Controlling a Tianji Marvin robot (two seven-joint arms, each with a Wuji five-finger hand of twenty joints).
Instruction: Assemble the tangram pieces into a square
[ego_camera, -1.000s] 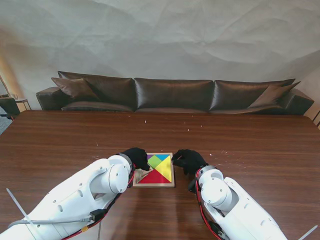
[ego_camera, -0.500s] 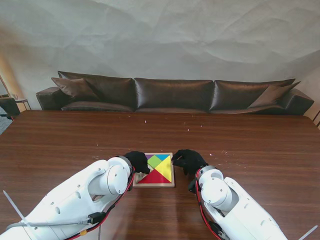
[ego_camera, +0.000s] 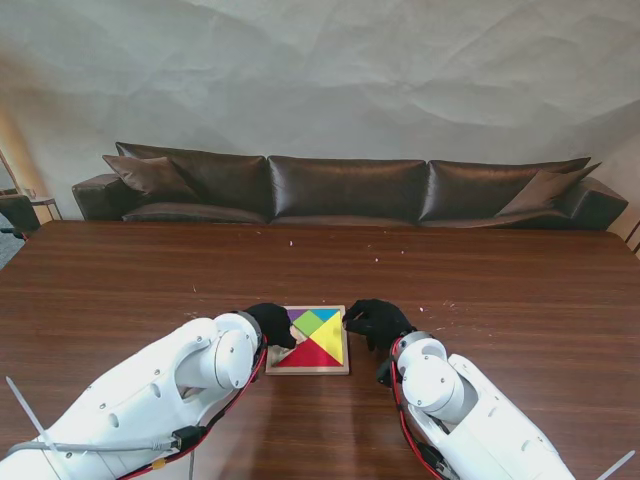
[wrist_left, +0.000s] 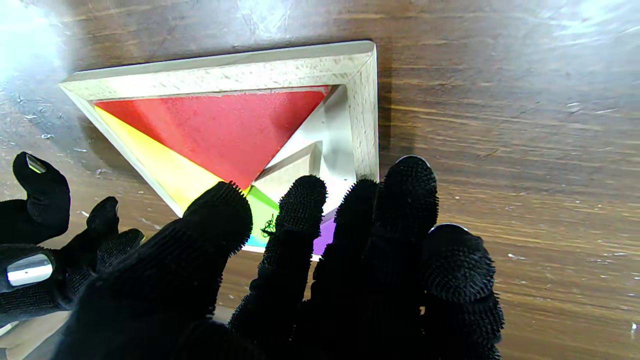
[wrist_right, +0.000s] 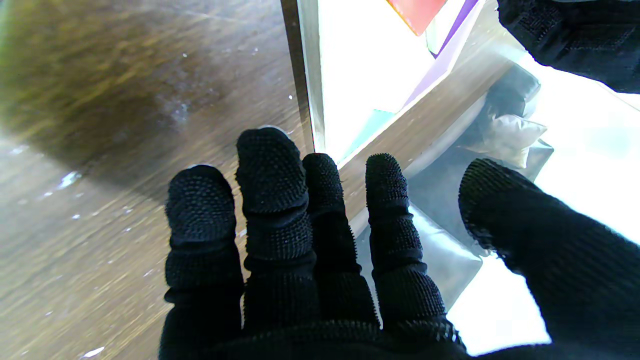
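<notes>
The shallow square wooden tray (ego_camera: 308, 369) lies on the dark brown wooden table (ego_camera: 120, 290), close to the robot and near the middle of its reach. Inside it sit a large red triangle (ego_camera: 308, 354) at 6 o'clock, a large yellow triangle (ego_camera: 332, 346) at 3 o'clock, a green square piece (ego_camera: 309, 322) toward 12 o'clock, a blue triangle (ego_camera: 327, 314) at 1 o'clock and a purple piece (ego_camera: 296, 314) at 11 o'clock. In the left wrist view a bare pale patch of tray floor (wrist_left: 334, 145) shows beside the red triangle, toward 8 o'clock, so the square looks nearly but not fully filled.

The black-gloved left hand (ego_camera: 272, 325) rests at the tray's 9 o'clock edge, its fingers (wrist_left: 300, 205) loosely spread over the rim and gripping nothing that can be seen. The black-gloved right hand (ego_camera: 377, 322) rests at the 3 o'clock edge, fingers (wrist_right: 270, 175) extended side by side along the rim, thumb apart, also holding nothing.

The step appears to be the final seating of pieces. The next move probably calls for the left fingertips to nudge the last piece flat into the gap while the right hand steadies the tray.
</notes>
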